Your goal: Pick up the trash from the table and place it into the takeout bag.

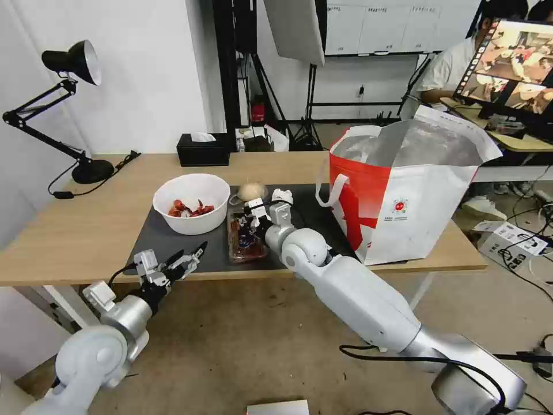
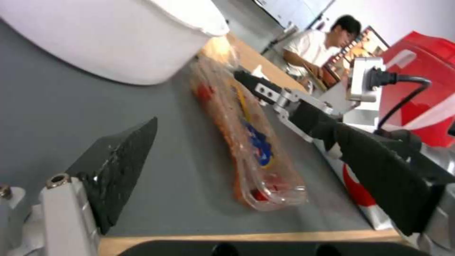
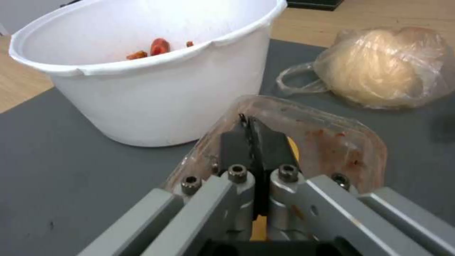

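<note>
Right wrist: tray (image 3: 332,142) beneath fingers (image 3: 237,145).

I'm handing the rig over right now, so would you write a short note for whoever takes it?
Right gripper: fingers shut above the clear plastic tray, which lies on the mat beside the white bowl.
Left gripper: open, hovering at the table's near edge.
Bagged beige lump: on the mat behind the tray.
Takeout bag: upright, open, at the table's right end.
Done: none of these is bagged yet.
Left: tray, bowl, lump into the bag.
</note>
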Tool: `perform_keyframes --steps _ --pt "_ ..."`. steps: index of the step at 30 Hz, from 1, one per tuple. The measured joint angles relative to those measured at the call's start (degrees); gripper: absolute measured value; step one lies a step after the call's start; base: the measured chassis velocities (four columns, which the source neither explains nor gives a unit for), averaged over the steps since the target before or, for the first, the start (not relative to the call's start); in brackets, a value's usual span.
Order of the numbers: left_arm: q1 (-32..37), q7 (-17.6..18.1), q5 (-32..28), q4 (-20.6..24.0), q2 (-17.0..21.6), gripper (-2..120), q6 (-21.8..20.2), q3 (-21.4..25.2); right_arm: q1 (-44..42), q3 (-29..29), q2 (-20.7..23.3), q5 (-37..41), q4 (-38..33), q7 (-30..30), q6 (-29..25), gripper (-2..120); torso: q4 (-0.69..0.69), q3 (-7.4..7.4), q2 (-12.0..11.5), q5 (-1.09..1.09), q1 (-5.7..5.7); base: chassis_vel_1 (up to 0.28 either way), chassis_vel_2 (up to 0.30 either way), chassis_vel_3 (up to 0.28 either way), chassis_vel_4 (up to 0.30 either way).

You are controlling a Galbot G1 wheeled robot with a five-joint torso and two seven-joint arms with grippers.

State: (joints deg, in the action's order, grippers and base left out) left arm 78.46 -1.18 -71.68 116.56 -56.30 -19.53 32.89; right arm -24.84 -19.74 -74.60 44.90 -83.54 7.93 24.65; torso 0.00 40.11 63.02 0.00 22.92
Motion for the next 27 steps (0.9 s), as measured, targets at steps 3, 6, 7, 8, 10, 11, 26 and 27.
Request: perform_keyframes --steps 3,6,7,8,10,11,26,27 --pt "-1.7 -0.3 -1.2 -1.3 0.6 100 -0.9 -1.1 0.0 0.1 0.2 -0.1 0.3 -0.4 0.0 0 0.0 0.0 0.0 0.0 0.0 0.0 0.0 0.0 0.0" --pt "-3.5 -0.7 -1.7 -2.7 1.0 100 -1.4 -2.2 0.0 0.1 0.4 -0.1 0.5 -0.7 -0.1 0 -0.01 0.0 0.0 0.0 0.0 0.0 0.0 0.0 0.0" --pt "-4.4 -0.9 -1.7 -3.4 1.1 100 -1.5 -3.0 0.0 0.2 0.5 -0.2 0.6 -0.7 -0.1 0 0.0 0.0 0.0 0.0 0.0 0.0 0.0 0.0 0.0" --pt "-4.4 -0.9 -1.7 -3.4 1.1 100 -1.5 -3.0 0.0 0.2 0.5 -0.2 0.6 -0.7 -0.1 0 0.0 0.0 0.0 0.0 0.0 0.0 0.0 0.0 0.0" --pt "-5.8 -1.1 -1.6 -4.5 1.3 100 -1.5 -4.2 0.0 0.2 0.6 -0.3 0.9 -0.8 -0.1 0 0.0 0.0 0.0 0.0 0.0 0.0 0.0 0.0 0.0" --pt "-6.7 -1.1 -1.6 -5.2 1.4 100 -1.5 -4.9 0.0 0.3 0.6 -0.3 1.1 -0.8 -0.1 0 0.0 0.0 0.0 0.0 0.0 0.0 0.0 0.0 0.0" --pt "-10.4 -1.3 -1.7 -8.5 1.9 100 -1.4 -8.2 -0.4 0.7 0.7 -1.1 2.1 -1.1 0.2 0 0.0 0.0 0.0 0.0 0.0 0.0 0.0 0.0 0.0" --pt "-10.6 -1.3 -1.7 -8.6 1.9 100 -1.4 -8.5 -0.4 0.7 0.6 -1.2 2.1 -1.1 0.3 0 0.0 0.0 0.0 0.0 0.0 0.0 0.0 0.0 0.0"
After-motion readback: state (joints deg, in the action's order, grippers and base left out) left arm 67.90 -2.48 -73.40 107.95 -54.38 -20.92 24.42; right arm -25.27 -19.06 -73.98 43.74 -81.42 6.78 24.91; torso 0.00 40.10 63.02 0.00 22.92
